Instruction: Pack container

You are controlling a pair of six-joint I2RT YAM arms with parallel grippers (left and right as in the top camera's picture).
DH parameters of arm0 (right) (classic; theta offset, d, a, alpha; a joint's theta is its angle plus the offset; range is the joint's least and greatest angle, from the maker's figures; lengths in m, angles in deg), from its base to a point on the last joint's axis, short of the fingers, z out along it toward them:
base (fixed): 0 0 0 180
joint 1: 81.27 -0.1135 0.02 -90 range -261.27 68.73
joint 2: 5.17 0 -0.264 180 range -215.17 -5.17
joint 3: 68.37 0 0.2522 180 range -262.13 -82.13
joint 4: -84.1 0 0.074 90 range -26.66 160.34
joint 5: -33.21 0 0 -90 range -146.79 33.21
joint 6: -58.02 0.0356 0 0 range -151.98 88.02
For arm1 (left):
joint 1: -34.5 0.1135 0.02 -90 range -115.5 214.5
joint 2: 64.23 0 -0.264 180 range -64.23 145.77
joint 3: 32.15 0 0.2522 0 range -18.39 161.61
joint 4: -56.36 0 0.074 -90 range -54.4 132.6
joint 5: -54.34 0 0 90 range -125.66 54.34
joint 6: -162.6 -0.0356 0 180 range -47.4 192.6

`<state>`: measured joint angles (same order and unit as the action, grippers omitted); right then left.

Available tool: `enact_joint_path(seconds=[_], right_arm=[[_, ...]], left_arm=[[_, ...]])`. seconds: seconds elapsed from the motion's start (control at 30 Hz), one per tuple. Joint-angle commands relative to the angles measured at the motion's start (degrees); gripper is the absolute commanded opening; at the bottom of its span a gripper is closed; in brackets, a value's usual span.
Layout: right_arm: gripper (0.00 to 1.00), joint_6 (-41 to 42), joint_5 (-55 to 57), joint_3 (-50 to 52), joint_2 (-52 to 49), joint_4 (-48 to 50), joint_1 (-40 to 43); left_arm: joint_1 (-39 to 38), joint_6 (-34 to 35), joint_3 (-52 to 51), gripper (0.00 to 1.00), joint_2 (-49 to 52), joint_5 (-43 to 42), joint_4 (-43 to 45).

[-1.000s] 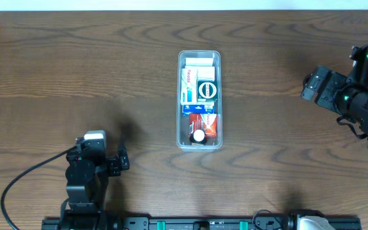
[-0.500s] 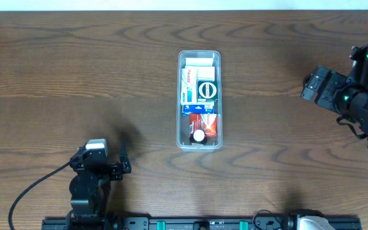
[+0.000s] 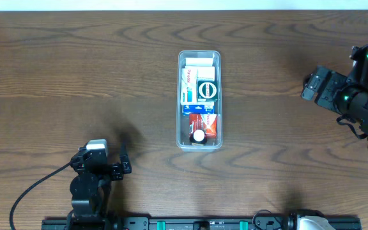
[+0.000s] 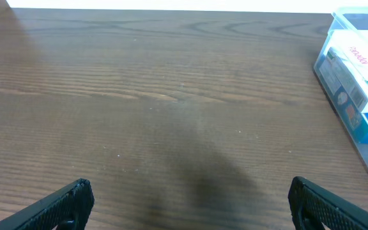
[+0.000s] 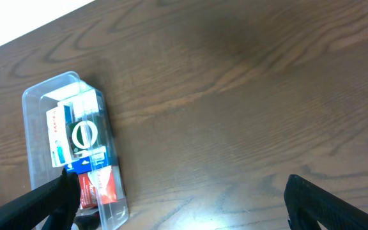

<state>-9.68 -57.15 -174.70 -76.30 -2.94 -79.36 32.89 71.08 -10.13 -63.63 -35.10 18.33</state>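
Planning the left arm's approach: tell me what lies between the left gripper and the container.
Nothing: only bare table between the left gripper and the container, as the overhead and left wrist views both show.

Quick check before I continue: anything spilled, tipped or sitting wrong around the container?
Nothing stands out. The container sits flat on the table, with the small boxes inside its walls and none visible outside it. The left gripper and right gripper are both open and apart from it.
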Motion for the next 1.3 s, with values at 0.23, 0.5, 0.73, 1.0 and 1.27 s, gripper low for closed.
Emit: enact_joint_path(seconds=[0.23,0.5,0.73,1.0,1.27], right_arm=[[0.99,-0.7,0.6,-0.4,0.2,0.0,0.7],[0.99,-0.7,0.6,-0.4,0.2,0.0,0.7],[0.99,-4.5,5.1,0.1,1.7,1.3,0.7],[0.99,-20.6,-2.1,21.2,16.7,29.8,-1.0],[0.99,-21.1,-2.7,53.0,37.0,47.4,-1.0]], left_arm=[[0.3,0.1,-0.5,0.98,-0.4,-0.2,-0.1],[0.3,0.1,-0.5,0.98,-0.4,-0.2,-0.1],[0.3,0.1,-0.5,0.98,-0.4,-0.2,-0.1],[0.3,0.1,-0.5,0.98,-0.4,-0.1,-0.1],[0.3,0.1,-0.5,0.98,-0.4,-0.2,-0.1]])
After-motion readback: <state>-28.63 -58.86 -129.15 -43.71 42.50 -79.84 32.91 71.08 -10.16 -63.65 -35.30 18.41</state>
